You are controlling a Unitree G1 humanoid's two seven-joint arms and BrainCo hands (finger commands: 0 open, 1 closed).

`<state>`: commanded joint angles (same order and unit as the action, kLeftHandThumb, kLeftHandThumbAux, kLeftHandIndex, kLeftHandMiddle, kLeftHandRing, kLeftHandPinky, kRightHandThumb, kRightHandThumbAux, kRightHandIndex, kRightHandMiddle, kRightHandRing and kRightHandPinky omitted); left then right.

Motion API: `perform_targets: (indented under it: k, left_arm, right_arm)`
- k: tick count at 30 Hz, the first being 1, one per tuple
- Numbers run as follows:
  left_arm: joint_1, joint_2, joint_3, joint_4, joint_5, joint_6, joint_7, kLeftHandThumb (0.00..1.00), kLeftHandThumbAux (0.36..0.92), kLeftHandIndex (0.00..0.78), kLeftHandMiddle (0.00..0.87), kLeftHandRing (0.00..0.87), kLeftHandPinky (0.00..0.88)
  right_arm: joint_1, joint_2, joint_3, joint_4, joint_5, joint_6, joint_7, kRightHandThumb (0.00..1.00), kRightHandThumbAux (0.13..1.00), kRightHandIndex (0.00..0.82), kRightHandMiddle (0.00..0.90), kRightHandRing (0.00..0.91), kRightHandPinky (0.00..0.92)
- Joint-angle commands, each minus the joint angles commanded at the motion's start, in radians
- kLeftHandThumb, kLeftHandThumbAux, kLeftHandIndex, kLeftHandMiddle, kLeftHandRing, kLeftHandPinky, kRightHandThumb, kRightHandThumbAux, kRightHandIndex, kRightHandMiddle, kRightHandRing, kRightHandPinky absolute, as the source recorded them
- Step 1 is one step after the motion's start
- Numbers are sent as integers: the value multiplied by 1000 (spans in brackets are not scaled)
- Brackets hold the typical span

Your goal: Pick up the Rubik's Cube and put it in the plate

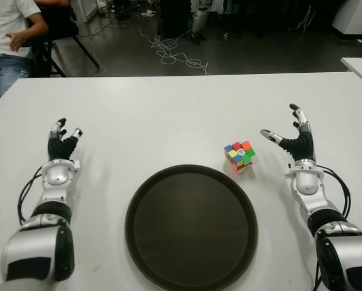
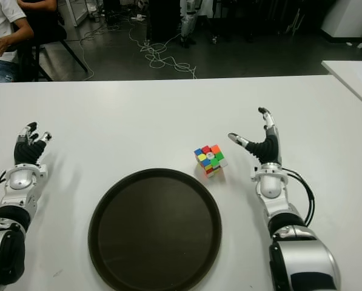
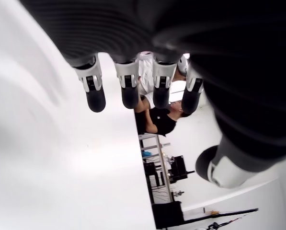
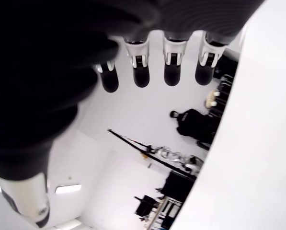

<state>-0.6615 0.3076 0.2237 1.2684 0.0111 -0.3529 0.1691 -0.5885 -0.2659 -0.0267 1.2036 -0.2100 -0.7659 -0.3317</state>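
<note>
A Rubik's Cube (image 1: 240, 156) stands on the white table (image 1: 168, 115), just beyond the upper right rim of a round dark plate (image 1: 191, 225). The plate holds nothing. My right hand (image 1: 293, 136) is to the right of the cube, a short way apart from it, with its fingers spread and nothing in them. My left hand (image 1: 62, 138) shows far on the left side of the table, left of the plate, fingers relaxed and holding nothing. Both wrist views show only straight fingertips (image 4: 141, 76) with no object between them.
A seated person (image 1: 11, 42) is beyond the table's far left corner, next to a chair. Cables (image 1: 168, 51) lie on the floor behind the table. Another white table's corner (image 1: 359, 66) shows at the far right.
</note>
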Motion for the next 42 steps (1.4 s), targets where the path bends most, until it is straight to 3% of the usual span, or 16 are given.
perform_targets:
  k: [9, 17, 21, 28, 38, 42]
  left_arm:
    - [-10, -10, 9, -2, -14, 30, 7, 0, 659, 0, 0, 15, 56]
    - [-13, -15, 7, -4, -12, 39, 14, 0, 677, 0, 14, 33, 68]
    - [-16, -17, 6, -2, -8, 44, 31, 0, 696, 0, 19, 38, 70]
    - [-16, -17, 0, 3, -1, 51, 51, 0, 713, 4, 31, 46, 72]
    - [-20, -14, -3, 5, -5, 71, 47, 0, 747, 9, 36, 43, 60]
    - [-21, -14, -6, 6, -1, 76, 56, 0, 767, 10, 40, 45, 63]
  right_arm:
    - [3, -18, 26, -39, -19, -17, 46, 0, 621, 0, 0, 0, 0]
    - [13, -29, 51, -103, -20, -27, 146, 0, 673, 0, 0, 0, 0]
    - [40, -53, 88, -177, -43, -29, 218, 0, 643, 0, 0, 0, 0]
    - [71, -97, 127, -273, -80, 16, 296, 0, 583, 0, 0, 0, 0]
    - [85, -122, 147, -364, -101, 80, 347, 0, 542, 0, 0, 0, 0]
    - [83, -138, 170, -380, -148, 102, 333, 0, 476, 0, 0, 1, 0]
